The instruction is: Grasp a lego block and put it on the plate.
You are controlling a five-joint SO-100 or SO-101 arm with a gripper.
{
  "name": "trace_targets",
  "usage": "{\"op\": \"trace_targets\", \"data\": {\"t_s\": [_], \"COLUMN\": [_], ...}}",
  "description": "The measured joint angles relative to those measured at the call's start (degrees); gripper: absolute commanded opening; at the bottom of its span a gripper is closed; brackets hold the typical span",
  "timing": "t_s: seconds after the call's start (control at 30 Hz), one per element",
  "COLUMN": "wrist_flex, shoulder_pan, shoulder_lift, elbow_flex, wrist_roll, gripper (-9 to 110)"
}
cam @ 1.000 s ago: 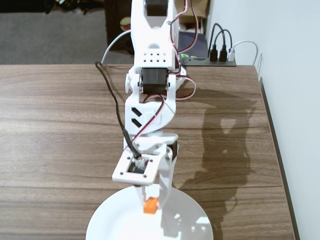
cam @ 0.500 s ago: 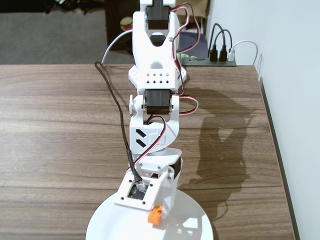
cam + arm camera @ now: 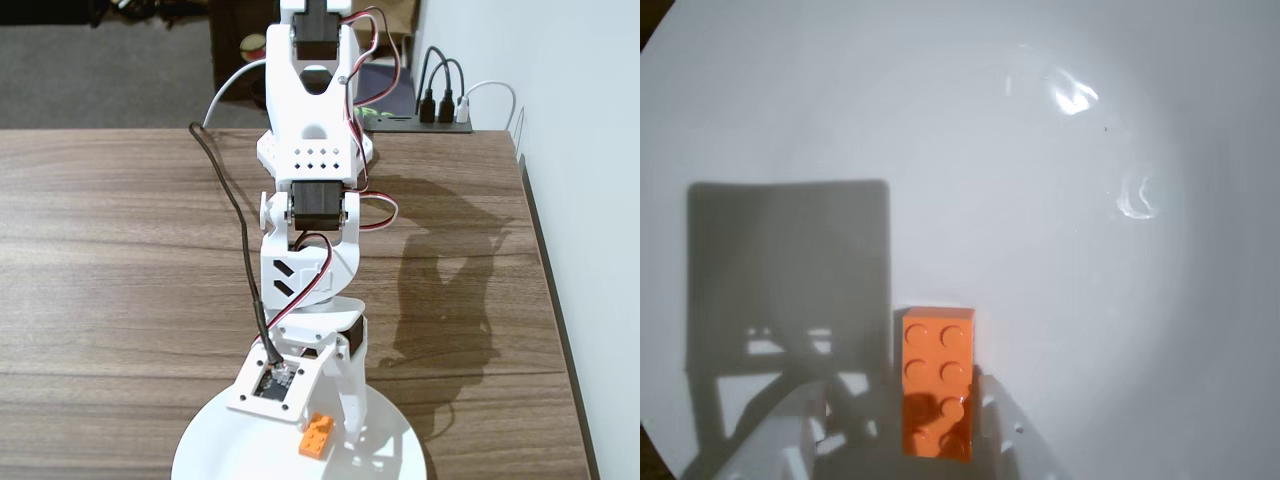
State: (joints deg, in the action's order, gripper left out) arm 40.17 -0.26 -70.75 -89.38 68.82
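In the fixed view you see the white arm [image 3: 310, 180] reaching down the middle of the frame from the top edge toward the bottom, over the brown wood-grain table [image 3: 110, 270]. Its tool [image 3: 335, 450] hangs above the white plate [image 3: 205, 450], which sits at the bottom centre of the frame and is cut off by the lower edge. The orange lego block [image 3: 317, 436] shows just left of the tool's white finger, resting on the plate.

In the wrist view the plate [image 3: 1040, 200] fills nearly the whole frame, with bright glints in the upper right. The lego block [image 3: 938, 380] stands in the lower centre, studs facing you, its long side running up the frame. The tool [image 3: 930, 450] enters from the bottom edge, with white finger parts close on either side of the block's lower end. It is opening to release the block, which rests on the plate. A dark shadow of the tool lies on the plate to the left of the block.

A black cable [image 3: 235, 230] runs down the image-left side of the arm in the fixed view.
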Motion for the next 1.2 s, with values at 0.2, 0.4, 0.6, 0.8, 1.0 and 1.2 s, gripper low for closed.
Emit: {"op": "trace_targets", "data": {"t_s": [0.2, 0.4, 0.6, 0.8, 1.0, 1.2], "wrist_flex": [4.04, 12.13, 15.56, 16.88, 16.79, 17.23], "shoulder_pan": [0.62, -0.97, -2.02, -1.85, -1.93, -1.23], "shoulder_lift": [-4.22, -14.85, -25.75, -37.27, -49.66, -63.72], "elbow_flex": [-1.41, -4.66, -13.80, -25.14, -37.71, -48.16], "wrist_roll": [-4.83, -9.58, -14.33, -22.32, -32.96, -48.69], "gripper": [20, 15, 1, 1, 1, 1]}}
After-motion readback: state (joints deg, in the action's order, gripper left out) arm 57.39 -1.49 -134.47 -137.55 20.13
